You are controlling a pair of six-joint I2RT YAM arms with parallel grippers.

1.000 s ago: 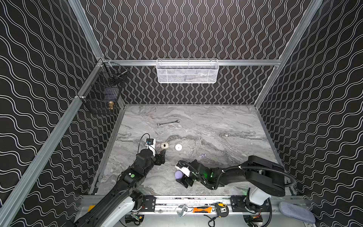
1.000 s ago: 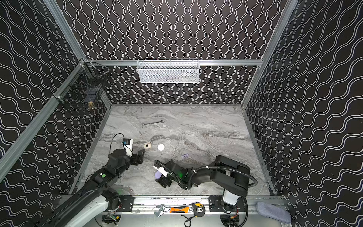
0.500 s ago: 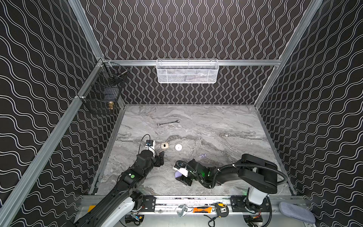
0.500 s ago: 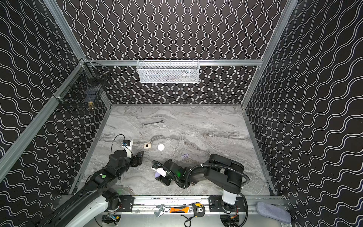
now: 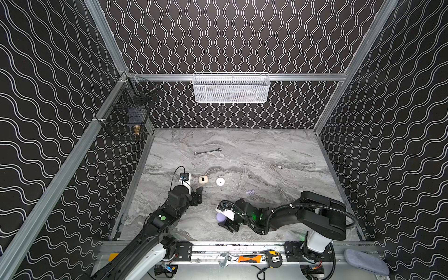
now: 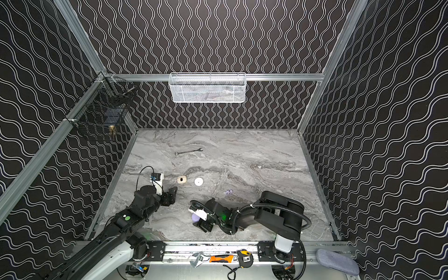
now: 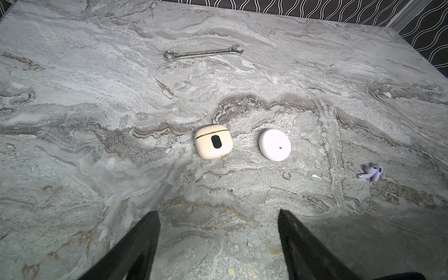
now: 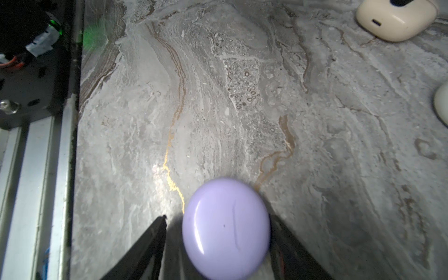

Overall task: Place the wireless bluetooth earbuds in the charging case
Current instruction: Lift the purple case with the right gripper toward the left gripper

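Loosely, end effector [image 8: 218, 217] brackets lavender case [image 8: 225, 232].

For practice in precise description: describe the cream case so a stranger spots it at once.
On the grey marble table, find the wrench toward the back. In front of it, two small cases sit side by side; the cream case is the left one in both top views. Unlike the round, plain white case, it is squarish, with a gold seam and a black oval.
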